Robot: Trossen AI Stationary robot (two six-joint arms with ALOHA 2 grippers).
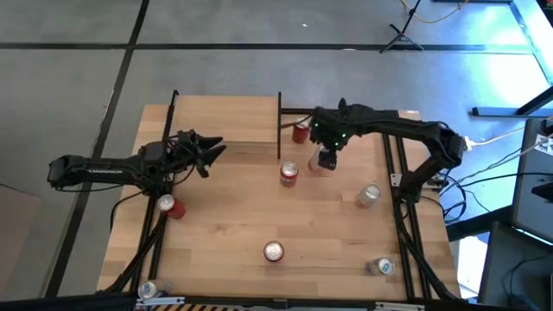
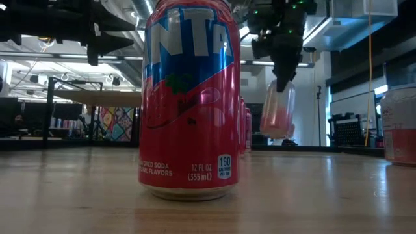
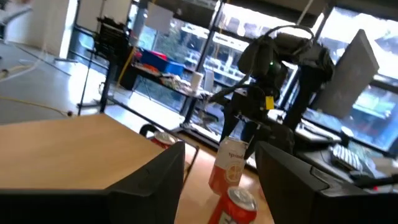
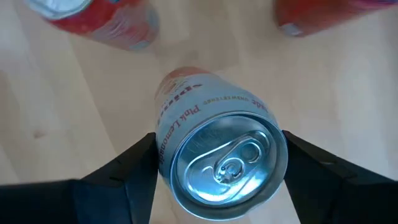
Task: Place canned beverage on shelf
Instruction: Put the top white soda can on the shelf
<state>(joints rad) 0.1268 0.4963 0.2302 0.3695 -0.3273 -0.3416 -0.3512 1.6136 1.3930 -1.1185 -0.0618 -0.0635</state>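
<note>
The canned beverage (image 4: 217, 124), a pale pink can with a silver top, hangs in my right gripper (image 1: 327, 159), which is shut on it over the table's middle, right of the shelf. The low view shows this can (image 2: 278, 110) clear of the tabletop. The shelf (image 1: 226, 121), a light-wood board with thin black posts, stands at the far left-centre. My left gripper (image 3: 221, 186) points level toward the table's right over the shelf's near part (image 1: 212, 151); it is open with nothing between its fingers. My right gripper pinches the can's wall just below the top rim (image 4: 163, 155) between its two fingers, one on each side. The fingers (image 2: 284, 77) come from above, pointing steeply down. The can hangs below them, slightly tilted, lifted clear of the table.
Red cans stand beside the shelf's right posts (image 1: 300, 131), just near of the held can (image 1: 289, 174), at the left (image 1: 168, 206) and at the near middle (image 1: 274, 250). Silver cans are at the right (image 1: 370, 194), near right (image 1: 383, 266) and near left (image 1: 149, 289).
</note>
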